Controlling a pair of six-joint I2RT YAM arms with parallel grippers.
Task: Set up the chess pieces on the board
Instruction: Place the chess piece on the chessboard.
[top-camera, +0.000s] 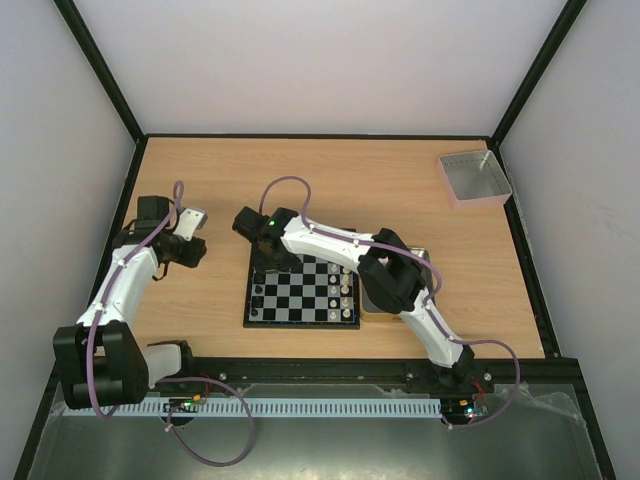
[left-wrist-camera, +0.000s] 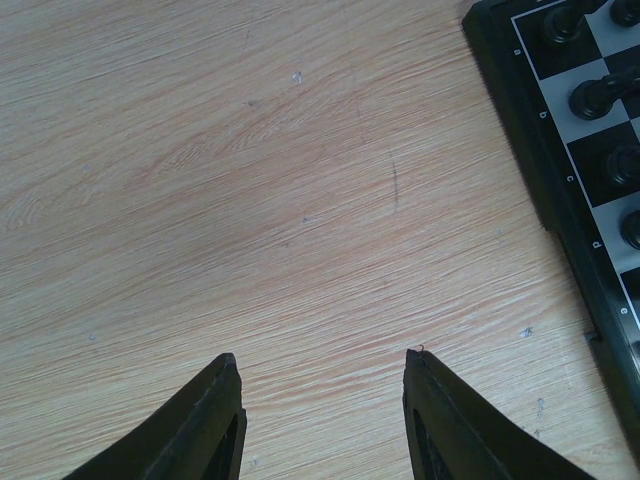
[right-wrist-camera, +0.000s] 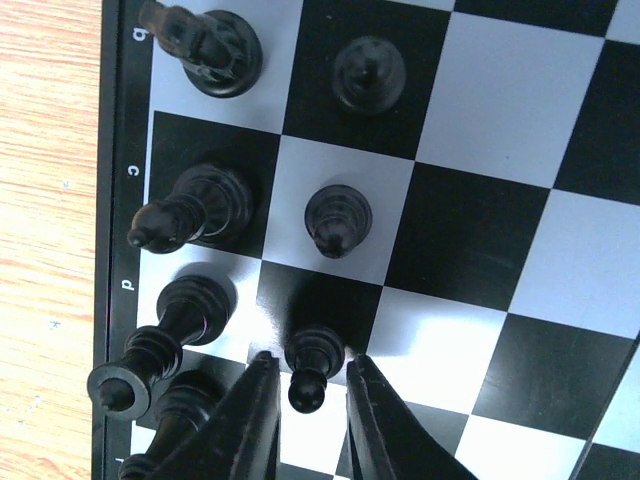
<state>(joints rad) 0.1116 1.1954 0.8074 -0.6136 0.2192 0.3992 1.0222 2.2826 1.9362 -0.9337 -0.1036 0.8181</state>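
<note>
The right fingers are held slightly apart, flanking a black pawn that stands between their tips on a dark square of the board, with a sliver of gap visible on each side. A straight lift away is judged best, so that the glossy, turned pawn is not tipped and the taller back-row pieces just outside one tip are not brushed. The left fingers are spread and empty, with bare wood-grain table between them.
</note>
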